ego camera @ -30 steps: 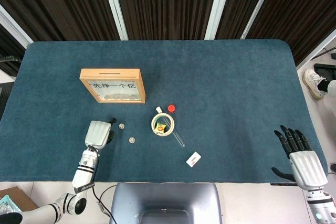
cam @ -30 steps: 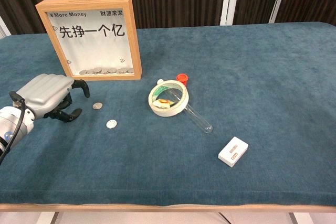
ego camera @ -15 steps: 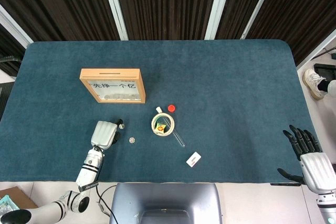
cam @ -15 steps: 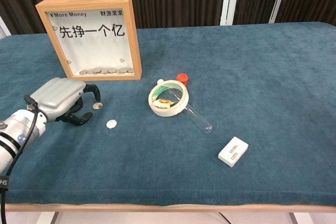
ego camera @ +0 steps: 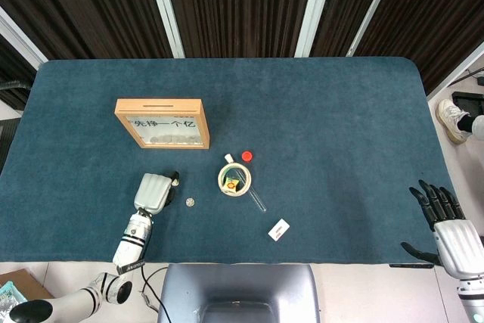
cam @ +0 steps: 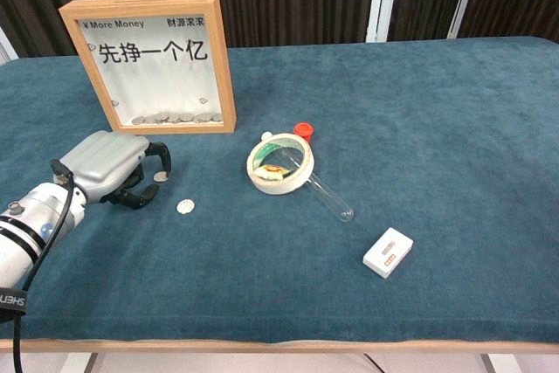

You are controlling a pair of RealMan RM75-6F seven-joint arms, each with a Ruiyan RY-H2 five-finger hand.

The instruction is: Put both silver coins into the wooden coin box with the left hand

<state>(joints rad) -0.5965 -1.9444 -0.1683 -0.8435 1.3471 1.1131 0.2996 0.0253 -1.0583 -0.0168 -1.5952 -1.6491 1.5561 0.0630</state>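
The wooden coin box point(ego camera: 162, 122) point(cam: 157, 58) stands upright at the left of the table, with several coins behind its glass. My left hand point(ego camera: 153, 192) point(cam: 118, 168) rests low on the cloth in front of the box. Its fingers arch over one silver coin point(cam: 160, 177) point(ego camera: 175, 181), which lies flat on the table between a fingertip and the thumb, with a gap only on the thumb's side. The second silver coin point(ego camera: 190, 202) point(cam: 185, 206) lies free just right of the hand. My right hand point(ego camera: 446, 225) hangs with fingers spread beyond the table's front right corner.
A tape roll point(cam: 279, 163) with small items inside sits at mid-table, a red cap point(cam: 303, 129) behind it and a clear tube point(cam: 330, 196) running off to its right. A small white card point(cam: 388, 252) lies nearer the front edge.
My left hand has slid right across the cloth until its fingers came over the first coin. My right hand has risen a little. Both coins lie where they were.
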